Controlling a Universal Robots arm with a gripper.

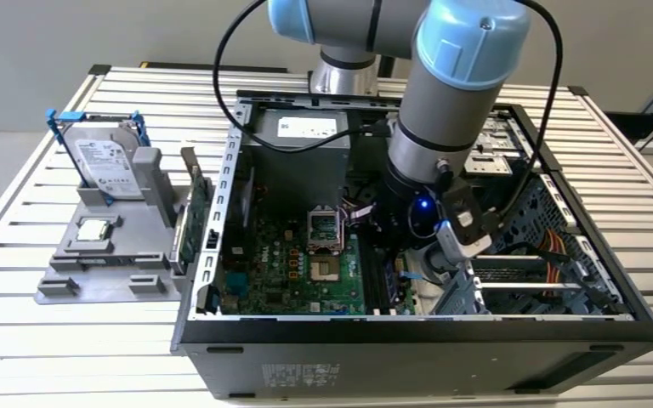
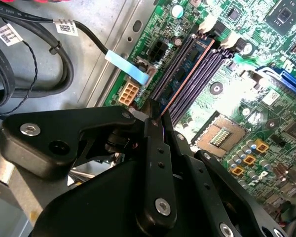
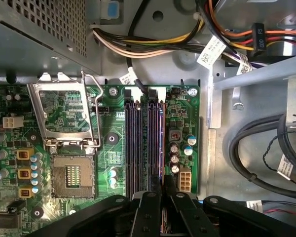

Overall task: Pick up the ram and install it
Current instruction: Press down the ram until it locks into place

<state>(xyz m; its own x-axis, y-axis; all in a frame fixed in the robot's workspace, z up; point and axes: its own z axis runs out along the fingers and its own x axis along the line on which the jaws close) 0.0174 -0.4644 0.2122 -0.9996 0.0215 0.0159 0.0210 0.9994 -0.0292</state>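
**RAM stick at the memory slots, hand lowered inside the case**

A slatted aluminium counter carries the whole scene against a plain grey wall. The open computer case, a black and grey sheet-metal box lying on its side, serves as landmark. Outside the case, on the exterior view's left, a grey plastic fixture holds a silver hard drive in a blue-clipped frame, and a green expansion card stands on edge just beside the case wall.

Inside the case lies the green motherboard, studded with small capacitors and an open, metal-framed CPU socket. The grey and blue arm reaches down into the case beside the board.

The black, matte hand hangs directly over the bank of long, dark memory slots, beside the socket. Its fingers are drawn close together, clamped on the ram, a thin board seen edge-on as a coppery line. The ram runs out from the fingertips along the slots, its long axis parallel to them, and appears to sit in or just above one slot; whether it is fully seated I cannot tell. White latches mark the slots' far end.
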